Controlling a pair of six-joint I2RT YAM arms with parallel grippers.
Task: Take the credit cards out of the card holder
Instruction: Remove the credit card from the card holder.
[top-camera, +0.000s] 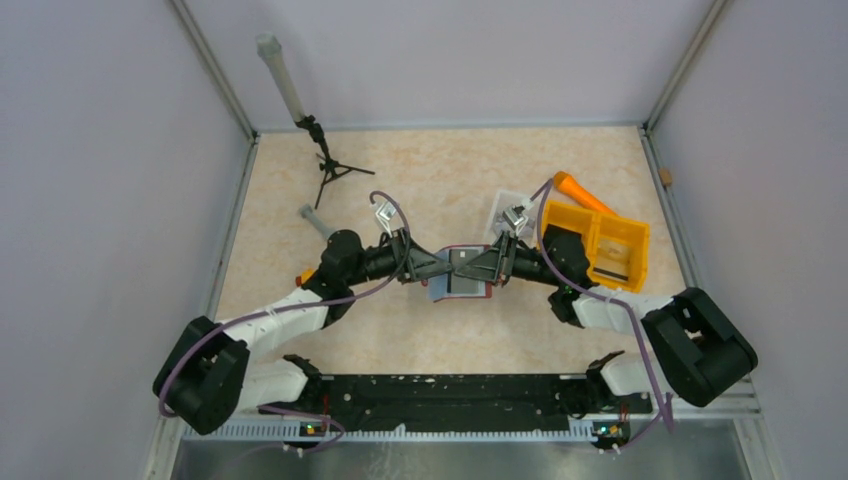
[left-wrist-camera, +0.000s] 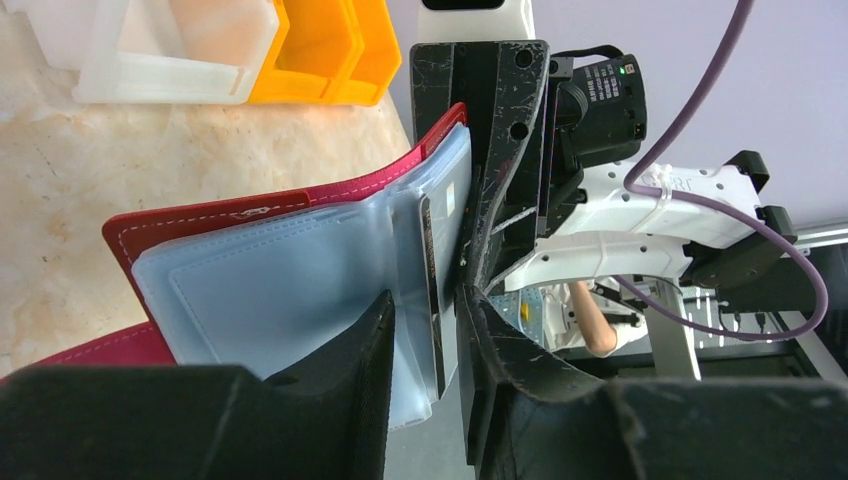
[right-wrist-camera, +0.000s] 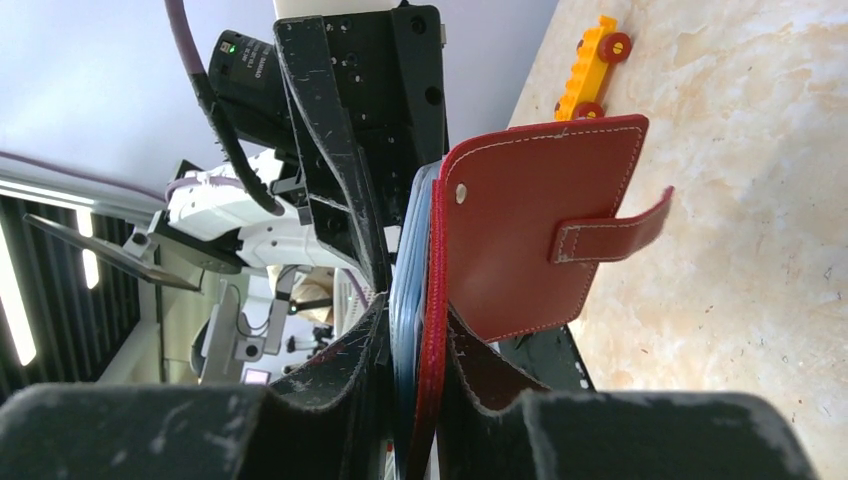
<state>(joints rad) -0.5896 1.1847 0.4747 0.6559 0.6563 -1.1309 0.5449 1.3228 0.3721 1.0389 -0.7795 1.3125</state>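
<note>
Card holder (top-camera: 462, 274) mid-frame in the top view, open between both arms.
We see the right gripper (right-wrist-camera: 415, 325) clamped on it, the left gripper (left-wrist-camera: 428, 305) slightly spread astride a credit card (left-wrist-camera: 436, 250) in its clear sleeve (left-wrist-camera: 280, 290); we should close on the card alone, then pull straight along the sleeve.

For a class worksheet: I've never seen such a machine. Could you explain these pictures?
Two robot arms each end in a two-finger gripper. One picture looks down from above; the others come from a camera on each wrist. On the marbled beige table lie an orange two-compartment plastic tray, a white square tray and a small black tripod. The right gripper clamps the dark red folding card holder, held up between the arms. The left gripper straddles its clear sleeves with a thin card; its grip is unclear.
</note>
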